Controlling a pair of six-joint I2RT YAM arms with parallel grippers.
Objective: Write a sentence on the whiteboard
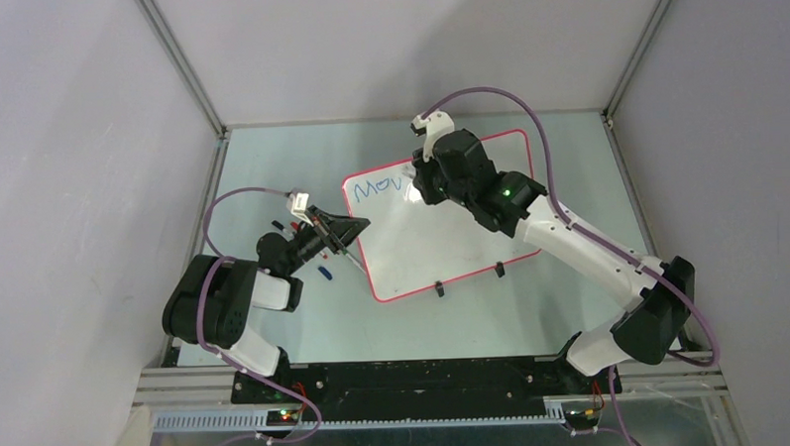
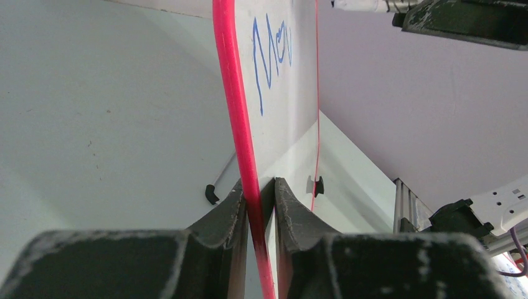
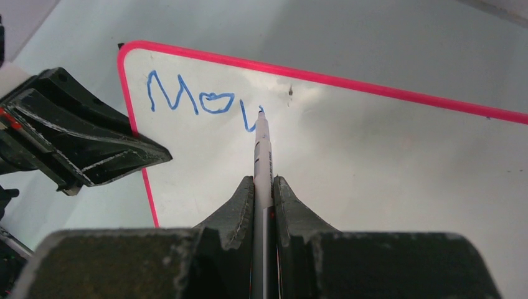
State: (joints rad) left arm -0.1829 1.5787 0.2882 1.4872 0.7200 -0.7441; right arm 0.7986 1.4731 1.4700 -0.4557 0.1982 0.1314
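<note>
One whiteboard [image 1: 441,241] at a slant above pale table [image 1: 533,307], centre toward the far edge. Two black clip feet [image 1: 439,289] on its near edge. The sentence [image 3: 190,99] so far: blue "Mo" plus a part-drawn letter, board's far-left corner. Left gripper [image 2: 258,187] clamped on the board's left red frame. Right gripper [image 3: 264,184] pinching one marker [image 3: 262,143], tip on board. Grey walls [image 1: 71,145] on three sides.

We're looking at a pale, slightly greenish table [image 1: 299,157] boxed in by plain light-grey panels: back wall [image 1: 405,44], left wall [image 1: 61,145], right wall [image 1: 745,122]. Silver aluminium posts [image 1: 182,62] run up the two far corners, and a slotted metal rail [image 1: 378,417] lines the near edge. Light's soft and even.
</note>
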